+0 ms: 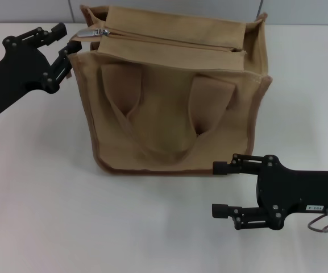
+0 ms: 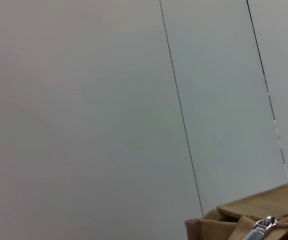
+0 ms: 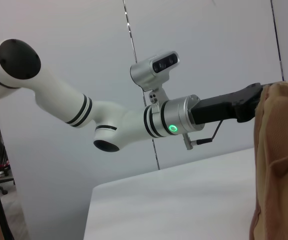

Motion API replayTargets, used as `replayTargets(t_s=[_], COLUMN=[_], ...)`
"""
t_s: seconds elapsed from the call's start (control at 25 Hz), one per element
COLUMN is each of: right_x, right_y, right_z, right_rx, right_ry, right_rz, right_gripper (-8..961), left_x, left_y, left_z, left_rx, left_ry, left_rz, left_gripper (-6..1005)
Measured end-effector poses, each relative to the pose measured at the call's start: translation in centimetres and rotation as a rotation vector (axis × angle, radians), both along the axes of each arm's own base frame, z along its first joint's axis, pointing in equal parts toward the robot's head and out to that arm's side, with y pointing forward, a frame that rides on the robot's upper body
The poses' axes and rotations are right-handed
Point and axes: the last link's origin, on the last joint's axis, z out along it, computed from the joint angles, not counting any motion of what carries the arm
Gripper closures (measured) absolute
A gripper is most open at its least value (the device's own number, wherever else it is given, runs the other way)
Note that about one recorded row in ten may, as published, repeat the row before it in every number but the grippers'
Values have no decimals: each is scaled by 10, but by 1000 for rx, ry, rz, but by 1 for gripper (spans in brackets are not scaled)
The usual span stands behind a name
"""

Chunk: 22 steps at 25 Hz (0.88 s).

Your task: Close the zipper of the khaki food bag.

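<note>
Left gripper (image 1: 73, 52) at khaki food bag's (image 1: 175, 114) top left corner, fingers parted, touching corner beside silver pull tab (image 1: 92, 33). Zipper (image 1: 169, 42) looks closed along top; contents hidden. Right gripper (image 1: 220, 189) open, idle on white table (image 1: 67, 216) before bag.

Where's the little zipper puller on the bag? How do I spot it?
Find the khaki food bag standing on the white table. Follow the zipper across its top to the robot's-left end, near the left gripper. The pull tab is the only shiny silver piece.
</note>
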Motion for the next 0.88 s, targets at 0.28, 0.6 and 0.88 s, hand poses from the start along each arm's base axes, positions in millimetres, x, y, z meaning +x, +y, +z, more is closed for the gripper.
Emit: replayTargets(t_s=[0.28,0.6,0.88], right_x=[-13,-32,-60], right_y=[-3,-5,23], right_z=[5,29,50], right_rx=[-20,-44,-88], right_ry=[94,276,455], right_rz=[33,71,-51], right_gripper=[189,190,190], left_x=[1,1,2], left_y=[-3,-11,-12], left_z=[-3,-3,-1], left_rx=[10,30,35], left_ry=[4,-9,-20], left_rz=[-19,-46,-54], left_gripper=[750,972,992])
